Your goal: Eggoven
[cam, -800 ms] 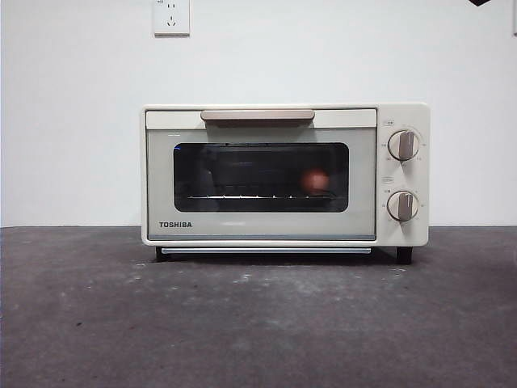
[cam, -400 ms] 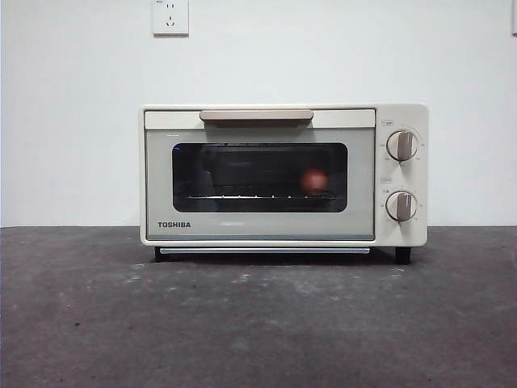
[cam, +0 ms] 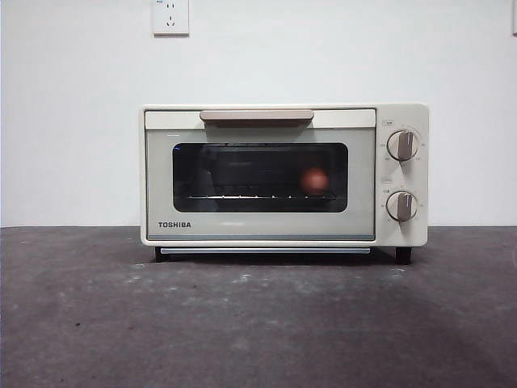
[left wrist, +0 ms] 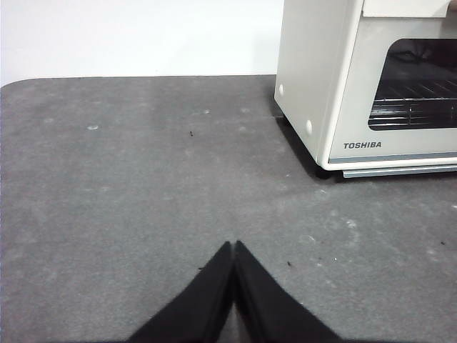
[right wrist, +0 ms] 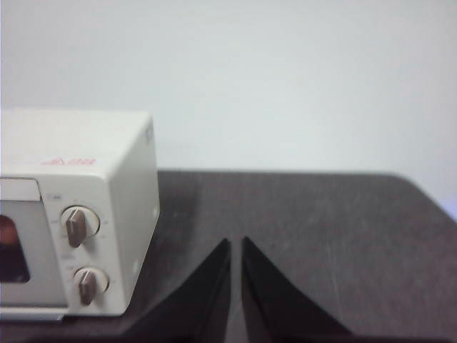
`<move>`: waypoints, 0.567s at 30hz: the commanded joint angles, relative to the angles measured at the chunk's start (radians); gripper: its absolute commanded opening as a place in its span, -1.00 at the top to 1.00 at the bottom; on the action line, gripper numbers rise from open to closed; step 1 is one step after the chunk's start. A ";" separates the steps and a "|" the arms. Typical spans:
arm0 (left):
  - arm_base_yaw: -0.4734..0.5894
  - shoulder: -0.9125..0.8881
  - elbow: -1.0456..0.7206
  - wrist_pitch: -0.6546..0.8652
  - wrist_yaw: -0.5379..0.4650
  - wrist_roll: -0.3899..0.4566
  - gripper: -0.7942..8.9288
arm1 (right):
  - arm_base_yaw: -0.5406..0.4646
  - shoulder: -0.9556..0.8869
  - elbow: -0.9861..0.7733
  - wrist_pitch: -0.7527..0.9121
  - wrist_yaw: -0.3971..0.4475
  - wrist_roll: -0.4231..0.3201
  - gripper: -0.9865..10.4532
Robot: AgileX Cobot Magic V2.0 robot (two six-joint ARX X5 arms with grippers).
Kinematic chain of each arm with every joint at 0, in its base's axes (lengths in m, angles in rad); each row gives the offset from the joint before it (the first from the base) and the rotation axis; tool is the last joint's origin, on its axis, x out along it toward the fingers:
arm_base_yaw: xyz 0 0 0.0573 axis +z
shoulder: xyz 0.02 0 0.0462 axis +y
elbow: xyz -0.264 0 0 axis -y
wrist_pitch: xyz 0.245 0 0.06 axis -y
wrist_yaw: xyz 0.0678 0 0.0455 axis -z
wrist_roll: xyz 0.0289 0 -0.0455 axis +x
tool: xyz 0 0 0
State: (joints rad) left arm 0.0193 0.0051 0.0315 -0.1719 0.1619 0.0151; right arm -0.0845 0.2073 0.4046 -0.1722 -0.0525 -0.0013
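Egg (cam: 315,180) sits inside the closed oven (cam: 283,174) (task looks done); left gripper (left wrist: 233,246) and right gripper (right wrist: 236,243), jaws together and empty, wait clear of it.

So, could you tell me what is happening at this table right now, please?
Nothing is being handled at this moment. The small reddish-brown egg sits on the wire rack inside the cream TOSHIBA toaster oven, behind its shut dark glass door, towards the knob side. The left gripper hangs over bare grey table off one side of the oven, the right gripper off the other, both with jaws together and holding nothing.
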 commanded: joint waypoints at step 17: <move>0.002 -0.002 -0.022 -0.015 0.002 -0.002 0.82 | 0.011 -0.204 -0.394 0.034 0.002 0.016 0.82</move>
State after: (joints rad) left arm 0.0193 0.0051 0.0315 -0.1719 0.1619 0.0151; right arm -0.0734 0.0044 0.0158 -0.1390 -0.0517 0.0032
